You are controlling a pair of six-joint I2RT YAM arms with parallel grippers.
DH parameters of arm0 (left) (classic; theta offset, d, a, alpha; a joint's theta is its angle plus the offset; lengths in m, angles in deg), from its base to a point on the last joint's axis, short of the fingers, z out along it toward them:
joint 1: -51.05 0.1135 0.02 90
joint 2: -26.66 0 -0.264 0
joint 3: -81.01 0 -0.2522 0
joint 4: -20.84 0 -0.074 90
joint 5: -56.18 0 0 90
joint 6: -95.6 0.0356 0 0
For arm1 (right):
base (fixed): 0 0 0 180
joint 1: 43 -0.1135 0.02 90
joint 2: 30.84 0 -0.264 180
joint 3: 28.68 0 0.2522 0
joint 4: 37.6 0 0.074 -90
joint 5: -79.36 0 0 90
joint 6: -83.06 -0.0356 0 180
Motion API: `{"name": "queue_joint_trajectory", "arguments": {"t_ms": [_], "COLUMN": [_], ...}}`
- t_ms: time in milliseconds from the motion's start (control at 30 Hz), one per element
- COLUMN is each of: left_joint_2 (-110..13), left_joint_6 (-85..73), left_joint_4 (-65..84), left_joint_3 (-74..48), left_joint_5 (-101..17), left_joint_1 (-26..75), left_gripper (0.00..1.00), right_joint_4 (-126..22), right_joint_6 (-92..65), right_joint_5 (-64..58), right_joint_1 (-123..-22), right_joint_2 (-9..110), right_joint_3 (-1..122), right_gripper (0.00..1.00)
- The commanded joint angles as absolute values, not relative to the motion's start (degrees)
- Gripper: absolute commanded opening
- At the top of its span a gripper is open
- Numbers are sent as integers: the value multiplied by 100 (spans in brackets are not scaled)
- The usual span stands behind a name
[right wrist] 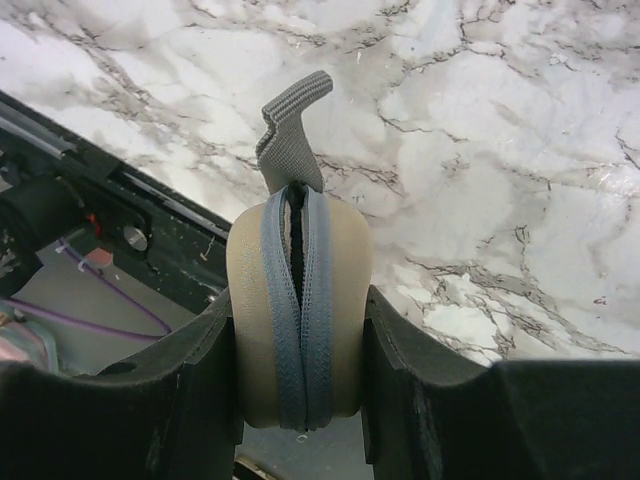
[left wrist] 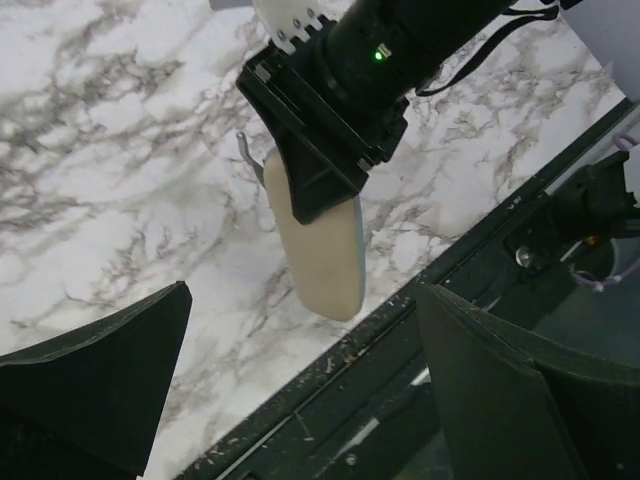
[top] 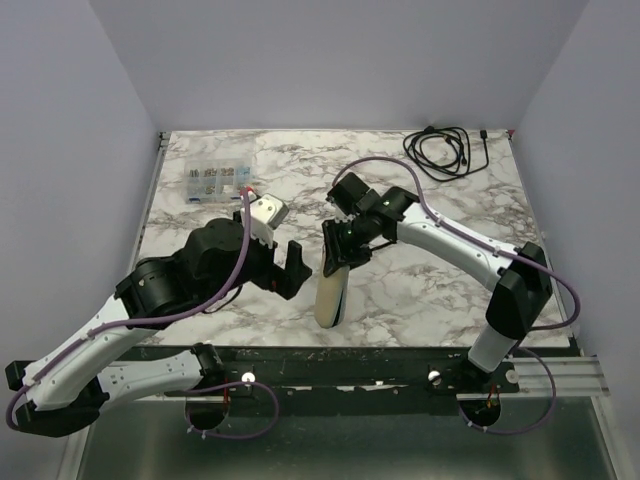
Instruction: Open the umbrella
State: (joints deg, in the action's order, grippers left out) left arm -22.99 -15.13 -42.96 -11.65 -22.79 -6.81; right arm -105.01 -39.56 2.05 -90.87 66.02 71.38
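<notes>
Right claw (top: 342,243) clamps the sleeved umbrella (top: 331,295), zipper (right wrist: 300,300) exposed, likely steadying it. Left claw (top: 292,268) gapes wide alongside.

Bright, even overhead light, soft shadows, wrist cams slightly soft

Shows a white marble-patterned counter (top: 430,290) veined in grey. Carries a coiled black cable (top: 445,152) at the far right corner and a small clear compartment box (top: 218,182) near the far left, the two well apart. Stands enclosed by plain pale walls (top: 330,60).
</notes>
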Motion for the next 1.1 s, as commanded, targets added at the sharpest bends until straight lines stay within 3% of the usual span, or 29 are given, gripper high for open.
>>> {"name": "queue_joint_trajectory", "arguments": {"t_ms": [0,300,333,367,433,467,733,900,1067], "left_joint_2": [-2104,-1775,-1764,-1768,-1777,-1772,-1991,-2334,-2651], "left_joint_6": [-2967,-3428,-3430,-3430,-3447,-3456,-3392,-3333,-3266], "left_joint_4": [-4536,-4161,-4153,-4152,-4161,-4157,-4106,-4047,-3818], "left_joint_3": [-1710,-2525,-2565,-2596,-2666,-2707,-2859,-2888,-2983], "left_joint_5": [-2688,-3128,-3127,-3134,-3133,-3135,-3170,-3178,-3287], "left_joint_1": [-695,-695,-695,-695,-698,-700,-695,-682,-508], "left_gripper": [98,99,98,99,99,99,99,98,95], "right_joint_4": [-10773,-11336,-11352,-11357,-11368,-11404,-11939,-11659,-10886], "right_joint_6": [-4023,-3786,-3764,-3763,-3764,-3759,-3668,-3848,-4138], "right_joint_5": [-42,-251,-263,-298,-390,-441,-837,-640,-76], "right_joint_1": [-9026,-8950,-8935,-8912,-8879,-8858,-8808,-8813,-8808], "right_joint_2": [6868,7871,7923,7956,8028,8070,8164,7554,6878], "right_joint_3": [7699,8462,8503,8550,8692,8807,9571,8852,7661], "right_gripper": [1,4,16,48,92,99,100,100,91]}}
